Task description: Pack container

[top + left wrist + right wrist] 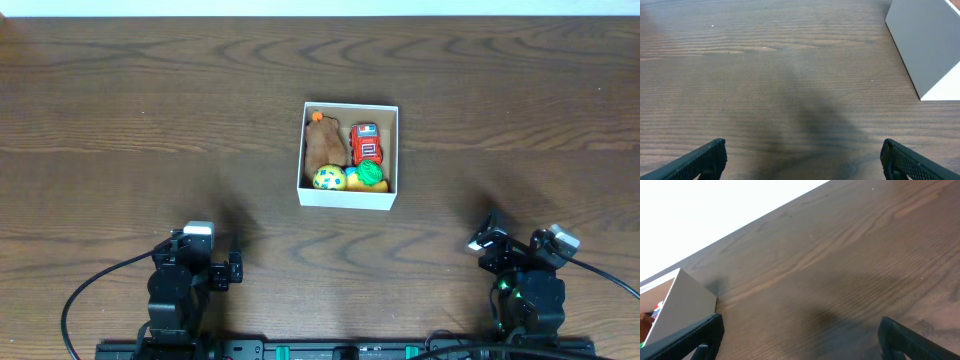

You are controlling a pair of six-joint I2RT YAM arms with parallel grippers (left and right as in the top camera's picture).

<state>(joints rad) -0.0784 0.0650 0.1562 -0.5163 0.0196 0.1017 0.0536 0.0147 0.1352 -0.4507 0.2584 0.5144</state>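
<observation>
The container [349,195], a small square white-walled box with a tan inside, stands at the middle of the wooden table. Inside it lie a brown plush toy [324,148], a red toy car [366,143], a yellow spotted ball [329,178] and a green toy [370,172]. My left gripper [802,159] is open and empty near the front left; the container's white wall [920,45] shows at its upper right. My right gripper [800,337] is open and empty near the front right; the container's corner [682,305] shows at its left.
The table's far edge meets a white wall [715,210]. Both arms sit folded at the table's front edge, with black cables [90,290] trailing beside them.
</observation>
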